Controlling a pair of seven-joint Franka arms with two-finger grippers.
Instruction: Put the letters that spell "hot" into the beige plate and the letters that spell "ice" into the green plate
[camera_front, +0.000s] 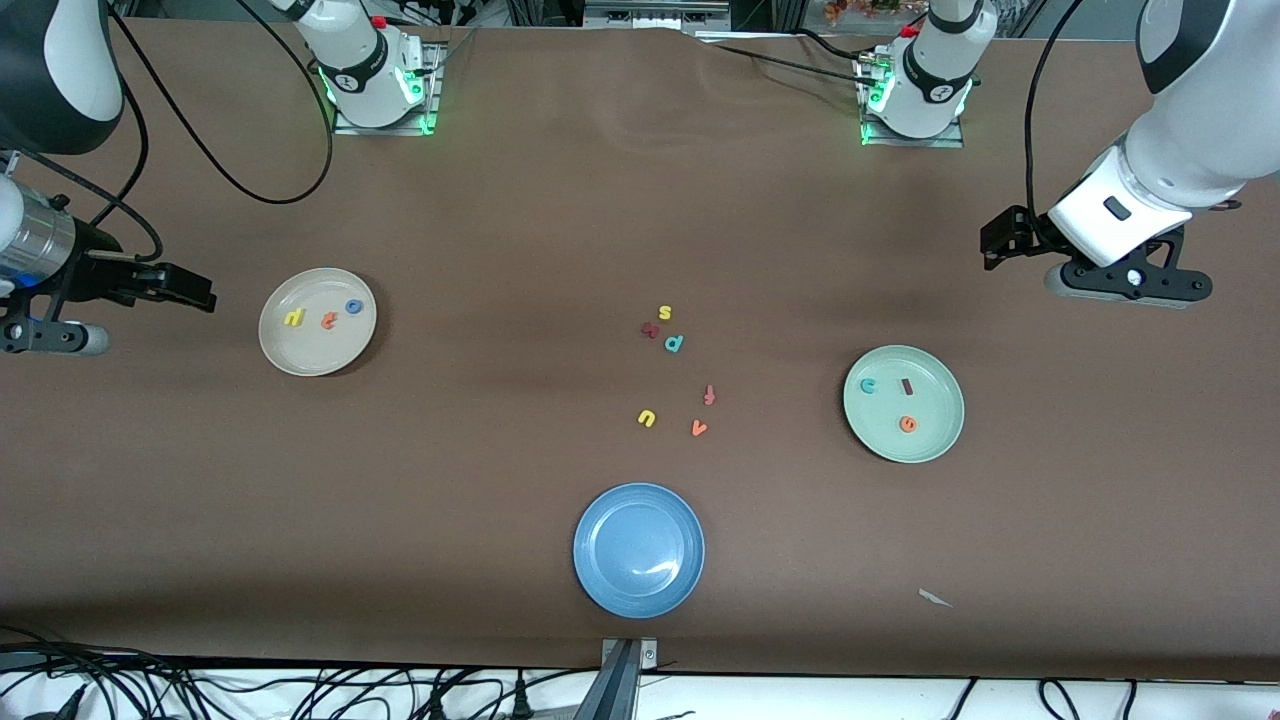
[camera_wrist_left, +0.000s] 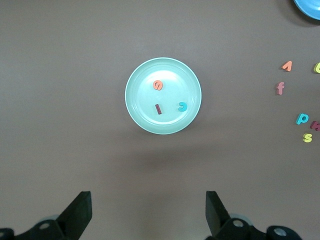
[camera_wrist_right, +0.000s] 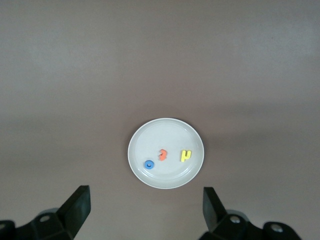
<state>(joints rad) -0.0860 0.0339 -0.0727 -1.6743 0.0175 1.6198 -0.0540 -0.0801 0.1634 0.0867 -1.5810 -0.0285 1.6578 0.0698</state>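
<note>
The beige plate (camera_front: 310, 347) (camera_wrist_right: 170, 131) lies toward the right arm's end of the table and holds the yellow h (camera_front: 293, 317), orange t (camera_front: 329, 320) and blue o (camera_front: 353, 307). The green plate (camera_front: 880, 425) (camera_wrist_left: 145, 95) lies toward the left arm's end and holds the teal c (camera_front: 868, 385), dark red i (camera_front: 907, 385) and orange e (camera_front: 907, 424). My right gripper (camera_front: 195, 290) (camera_wrist_right: 146, 205) hangs open and empty over bare table beside the beige plate. My left gripper (camera_front: 997, 245) (camera_wrist_left: 148, 210) hangs open and empty over bare table beside the green plate.
Loose letters lie mid-table: a yellow s (camera_front: 665, 313), a dark red piece (camera_front: 650, 329), a teal p (camera_front: 674, 343), a red-orange f (camera_front: 709, 395), a yellow u (camera_front: 646, 418) and an orange v (camera_front: 699, 428). A blue plate (camera_front: 639, 549) sits nearer the front camera.
</note>
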